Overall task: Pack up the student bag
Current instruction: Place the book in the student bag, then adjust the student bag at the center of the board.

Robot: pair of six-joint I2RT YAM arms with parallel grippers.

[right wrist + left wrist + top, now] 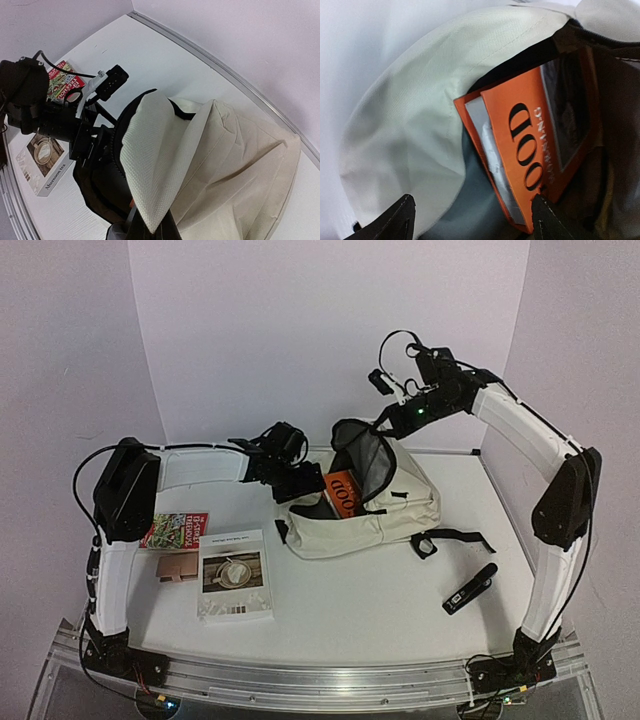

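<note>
The cream student bag (385, 515) lies mid-table with its mouth open toward the left. An orange book (342, 490) sticks halfway into the opening. My left gripper (298, 480) is at the mouth. In the left wrist view it (472, 222) is open, its fingertips (400, 220) spread wide. The orange book (540, 145) leans into the dark lining, its lower corner by the right fingertip. My right gripper (385, 428) is above the bag. In the right wrist view it (155, 232) is shut on the cream top flap (155, 165) and holds it up.
A white book with a cup picture (235, 575), a red-green book (175, 530) and a small brown item (178, 568) lie at the front left. A black oblong object (470, 590) lies at the front right, by a black strap (450, 537).
</note>
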